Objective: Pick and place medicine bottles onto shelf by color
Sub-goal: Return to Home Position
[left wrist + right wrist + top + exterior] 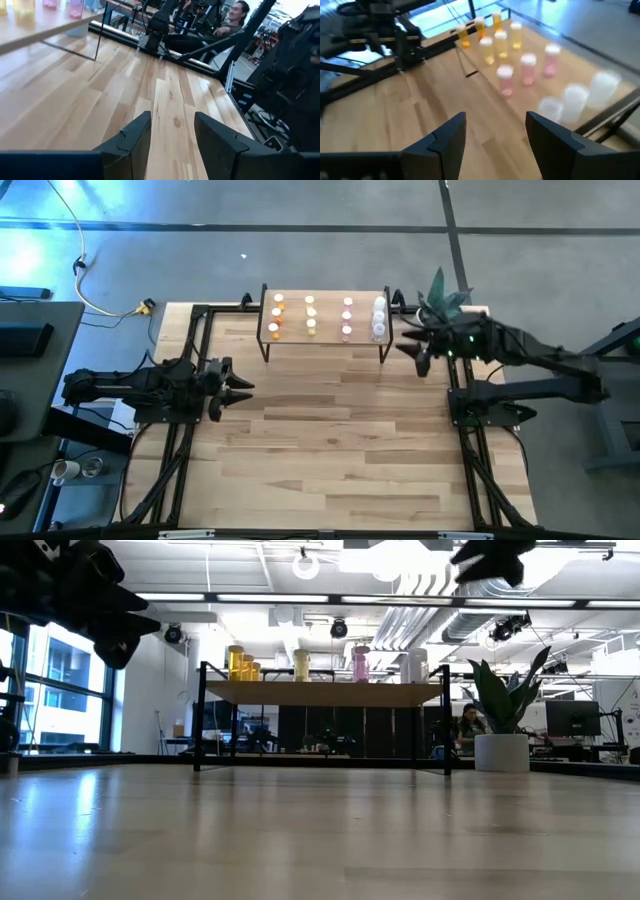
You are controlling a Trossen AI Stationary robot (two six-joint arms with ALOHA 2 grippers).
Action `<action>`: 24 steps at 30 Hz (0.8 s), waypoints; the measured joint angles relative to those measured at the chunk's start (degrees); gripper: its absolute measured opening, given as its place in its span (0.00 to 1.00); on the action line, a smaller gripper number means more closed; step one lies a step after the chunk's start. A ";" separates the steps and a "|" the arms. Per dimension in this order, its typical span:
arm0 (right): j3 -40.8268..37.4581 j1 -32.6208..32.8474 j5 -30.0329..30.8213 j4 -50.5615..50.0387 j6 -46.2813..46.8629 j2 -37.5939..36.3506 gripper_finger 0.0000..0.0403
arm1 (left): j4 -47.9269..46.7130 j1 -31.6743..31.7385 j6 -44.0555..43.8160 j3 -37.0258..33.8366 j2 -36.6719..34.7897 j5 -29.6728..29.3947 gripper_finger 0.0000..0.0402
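The right gripper (495,125) hangs with its jaws spread and nothing between them. Just ahead of its fingertips stands the shelf (328,330), which carries the bottles (527,67) in lines by colour: orange, yellow, pink, clear. The left gripper (172,122) waits over the bare table (75,100) — jaws spread and empty, with the shelf well ahead and off to one side.

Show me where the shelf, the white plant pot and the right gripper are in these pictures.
shelf (320,694), low view, on the front edge of its wooden board.
white plant pot (501,752), low view, on the middle of its side wall.
right gripper (496,122), right wrist view, midway between its open fingertips.
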 joint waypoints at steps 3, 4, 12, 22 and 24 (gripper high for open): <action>-8.48 1.72 -0.13 4.85 3.61 -5.70 0.49 | -0.83 0.00 -2.03 0.00 0.00 -0.48 0.35; -11.11 2.27 -0.15 6.87 4.57 -7.41 0.49 | -0.89 -0.02 -2.76 -0.01 0.00 -0.82 0.35; -26.86 7.07 -0.13 19.79 6.03 -17.30 0.49 | -0.99 -0.02 -0.84 0.00 0.00 -4.79 0.35; -39.19 9.22 0.87 28.57 7.40 -23.05 0.49 | -0.99 -0.02 -0.23 0.00 0.00 -4.90 0.35; -40.51 9.22 0.87 28.80 7.73 -23.88 0.49 | -0.99 -0.02 -0.23 0.00 0.00 -4.92 0.35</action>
